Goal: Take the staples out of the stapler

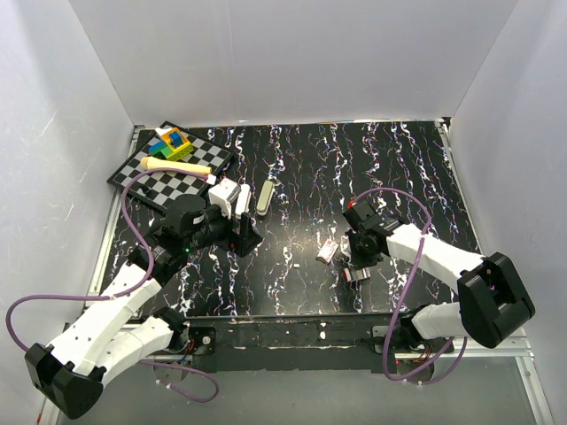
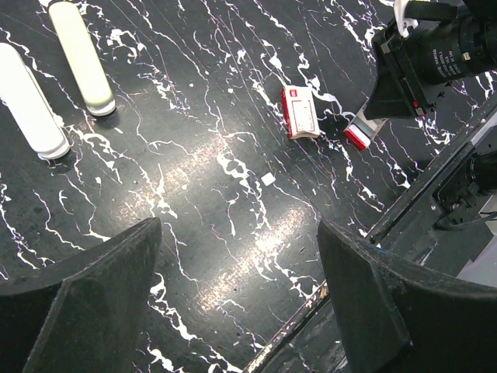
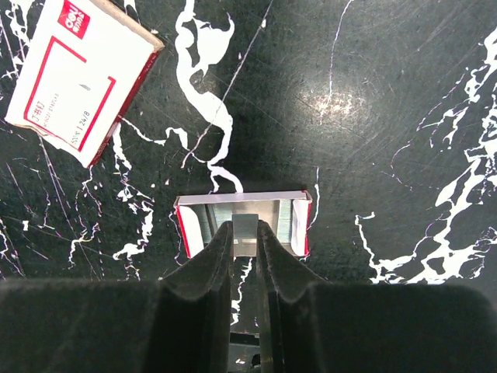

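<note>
Hanging over the bench left of centre, the left gripper has its fingers spread wide. The right gripper, right of centre toward the near edge, is pinched on a grey strip inside an open red-sided tray. The stapler lies flat mid-bench, just beside a cream bar; a red-and-white staple box sits near the tray.

Light: bright, even, from overhead; white walls evenly lit.
Glare: broad soft sheen on the glossy worktop ahead of the left jaws; small hot spot ahead and right of the right jaws.
Shadows: short, soft-edged.
Focus: both jaws blurred near the lens; the worktop beyond them is sharp.
</note>
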